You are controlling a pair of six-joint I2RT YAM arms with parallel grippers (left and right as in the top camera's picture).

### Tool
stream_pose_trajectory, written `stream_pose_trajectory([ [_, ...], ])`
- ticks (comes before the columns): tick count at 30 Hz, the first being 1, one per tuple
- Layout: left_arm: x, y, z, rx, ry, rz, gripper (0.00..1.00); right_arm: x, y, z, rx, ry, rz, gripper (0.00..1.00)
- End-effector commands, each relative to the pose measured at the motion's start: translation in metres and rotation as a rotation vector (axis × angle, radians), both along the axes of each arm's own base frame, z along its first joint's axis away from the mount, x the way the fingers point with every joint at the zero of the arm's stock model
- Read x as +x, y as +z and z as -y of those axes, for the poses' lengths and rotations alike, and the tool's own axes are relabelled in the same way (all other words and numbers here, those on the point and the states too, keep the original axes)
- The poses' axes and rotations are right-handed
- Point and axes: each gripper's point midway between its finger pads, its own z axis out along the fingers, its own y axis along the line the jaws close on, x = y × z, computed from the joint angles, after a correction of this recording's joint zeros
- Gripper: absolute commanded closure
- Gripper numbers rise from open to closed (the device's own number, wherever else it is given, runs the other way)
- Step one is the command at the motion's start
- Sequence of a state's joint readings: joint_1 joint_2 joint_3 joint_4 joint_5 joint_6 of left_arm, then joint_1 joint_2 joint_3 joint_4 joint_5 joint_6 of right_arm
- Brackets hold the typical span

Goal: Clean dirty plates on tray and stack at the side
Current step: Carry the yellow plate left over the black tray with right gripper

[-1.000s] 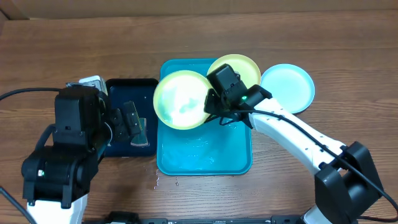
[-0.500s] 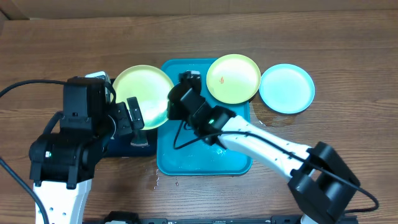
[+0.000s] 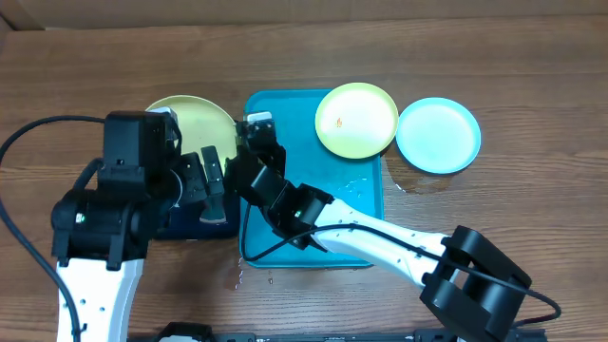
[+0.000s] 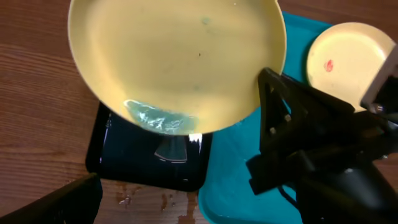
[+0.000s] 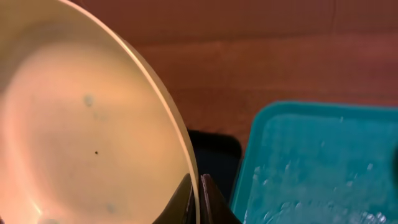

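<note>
1. Jaws of the right gripper (image 3: 245, 141) are pinched narrow on the right-hand rim of a round, shallow, pale lime-green plastic plate (image 3: 190, 116). The right wrist view shows the fingertips (image 5: 198, 198) clamped on the thin edge.
2. That pale lime-green plastic plate is off the large bright turquoise plastic tray (image 3: 366, 223), to its left. It is held above the far end of a smaller dark navy-black plastic tray (image 4: 143, 165) and the brown wooden table (image 3: 85, 76).
3. In the left wrist view the plate (image 4: 180, 59) fills the upper frame. A wet sheen lies along its lower edge, and no orange-red smear shows on its face.
4. The left gripper (image 3: 204, 176) hangs over the dark tray with its fingers spread wide, holding nothing, just beside the held plate's near edge.
5. A second lime-green plastic plate (image 3: 356, 119) rests at the turquoise tray's far right corner, overlapping the rim. It has a small orange-red smear left of its centre.
6. A light blue plastic plate (image 3: 438, 135) lies flat on the table to the right of the turquoise tray, just beside the second plate. Whether their rims touch cannot be told.
7. The turquoise tray's floor is wet, with droplets and streaks visible in the right wrist view (image 5: 323, 165).
8. Water droplets (image 3: 249, 275) speckle the table by the tray's near left corner.
</note>
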State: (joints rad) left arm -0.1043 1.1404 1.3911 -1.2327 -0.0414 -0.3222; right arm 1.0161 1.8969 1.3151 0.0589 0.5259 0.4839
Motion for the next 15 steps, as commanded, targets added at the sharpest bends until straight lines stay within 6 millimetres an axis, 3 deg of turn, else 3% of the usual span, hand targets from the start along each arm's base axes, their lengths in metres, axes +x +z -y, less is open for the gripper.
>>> stream_pose_trajectory([
  [1, -0.007, 0.035, 0.01, -0.056, -0.043, 0.119, 0.0, 0.004, 0.001, -0.005, -0.17, 0.024, 0.128, 0.96],
  [5, -0.019, 0.054, 0.009, -0.061, -0.044, 0.192, 0.0, 0.013, 0.02, -0.004, -0.23, 0.01, 0.248, 0.96],
  [7, -0.027, 0.065, 0.005, -0.053, -0.034, 0.24, 0.0, 0.019, 0.049, -0.005, -0.279, 0.004, 0.385, 0.96],
  [15, -0.047, 0.093, -0.016, 0.015, 0.043, 0.376, 0.0, 0.019, 0.131, -0.006, -0.344, -0.031, 0.732, 0.96],
])
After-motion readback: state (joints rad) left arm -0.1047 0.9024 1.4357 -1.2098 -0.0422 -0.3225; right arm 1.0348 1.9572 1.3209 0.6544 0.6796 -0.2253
